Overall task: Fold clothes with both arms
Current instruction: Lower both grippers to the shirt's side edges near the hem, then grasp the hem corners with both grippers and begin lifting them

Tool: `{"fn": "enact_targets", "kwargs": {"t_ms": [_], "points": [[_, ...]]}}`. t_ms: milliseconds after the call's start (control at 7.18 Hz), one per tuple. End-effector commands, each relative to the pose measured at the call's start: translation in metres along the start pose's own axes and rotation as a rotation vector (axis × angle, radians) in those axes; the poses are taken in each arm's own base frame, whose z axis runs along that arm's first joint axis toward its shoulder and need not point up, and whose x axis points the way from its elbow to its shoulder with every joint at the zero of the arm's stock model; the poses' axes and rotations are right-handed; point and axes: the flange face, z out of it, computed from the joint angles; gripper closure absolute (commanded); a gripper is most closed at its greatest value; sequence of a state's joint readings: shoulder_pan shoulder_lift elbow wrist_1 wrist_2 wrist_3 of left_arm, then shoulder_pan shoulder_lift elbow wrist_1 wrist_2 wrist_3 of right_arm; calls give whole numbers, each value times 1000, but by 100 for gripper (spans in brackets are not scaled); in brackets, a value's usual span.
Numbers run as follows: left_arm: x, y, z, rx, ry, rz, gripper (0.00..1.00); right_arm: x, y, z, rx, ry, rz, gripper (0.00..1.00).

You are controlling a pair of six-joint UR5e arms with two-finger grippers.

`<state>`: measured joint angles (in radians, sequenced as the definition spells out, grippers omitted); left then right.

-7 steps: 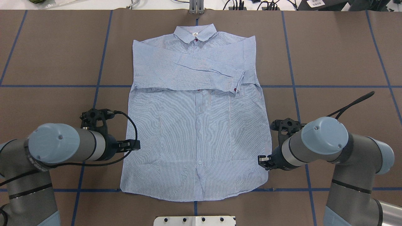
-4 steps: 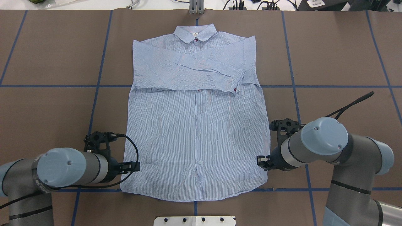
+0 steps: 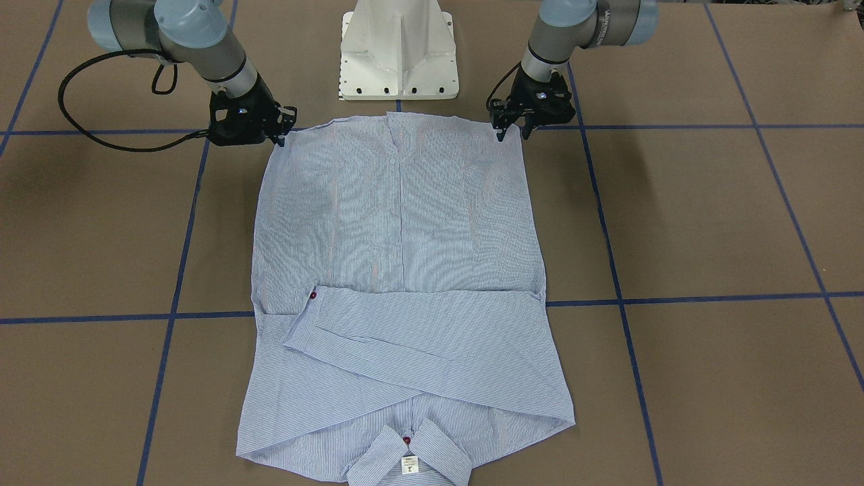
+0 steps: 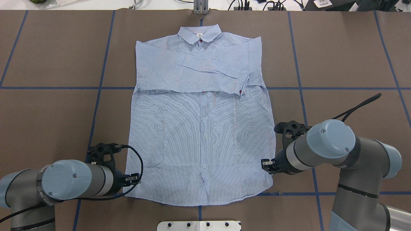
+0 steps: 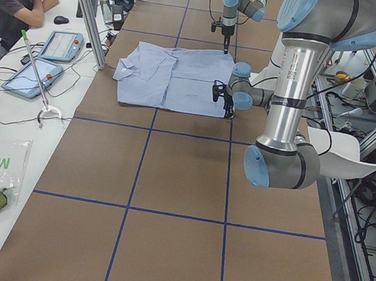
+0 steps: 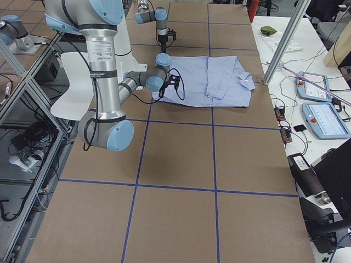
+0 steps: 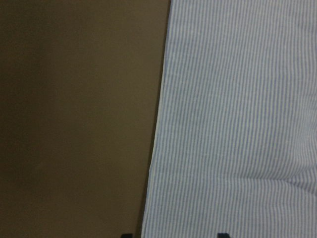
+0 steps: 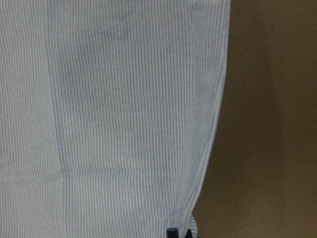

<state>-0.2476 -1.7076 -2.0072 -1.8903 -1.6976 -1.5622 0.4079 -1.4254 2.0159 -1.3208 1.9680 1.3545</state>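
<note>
At the desk's (image 4: 48,106) 7 o'clock, left arm (image 4: 74,186) is holding jaws agape astride shirt (image 4: 199,134) hem; at 5, right arm (image 4: 327,141) is clamping hem tight, for folding.

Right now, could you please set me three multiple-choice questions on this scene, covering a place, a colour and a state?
1. Where does the shirt's collar lie?
A. At the end far from the robot's base
B. Right beside the base
C. Under the left arm

2. What colour are the lines on the table?
A. Yellow
B. Blue
C. White

3. How are the sleeves arranged?
A. Spread out sideways
B. Hanging off the table
C. Folded across the chest

Answers: 1 A, since the collar lies at the opposite end of the shirt from the base; 2 B, since blue lines cross the brown surface; 3 C, since both sleeves lie crossed over the upper front.
</note>
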Motion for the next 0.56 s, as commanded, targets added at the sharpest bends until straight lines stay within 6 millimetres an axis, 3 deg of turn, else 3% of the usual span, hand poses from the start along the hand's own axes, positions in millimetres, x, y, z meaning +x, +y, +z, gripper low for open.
{"fn": "enact_targets", "kwargs": {"t_ms": [0, 418], "points": [[-2, 0, 2, -1, -21, -3, 41, -1, -1, -1, 2, -2, 0, 100], [-4, -1, 4, 0, -41, -17, 53, -1, -1, -1, 0, -4, 1, 100]]}}
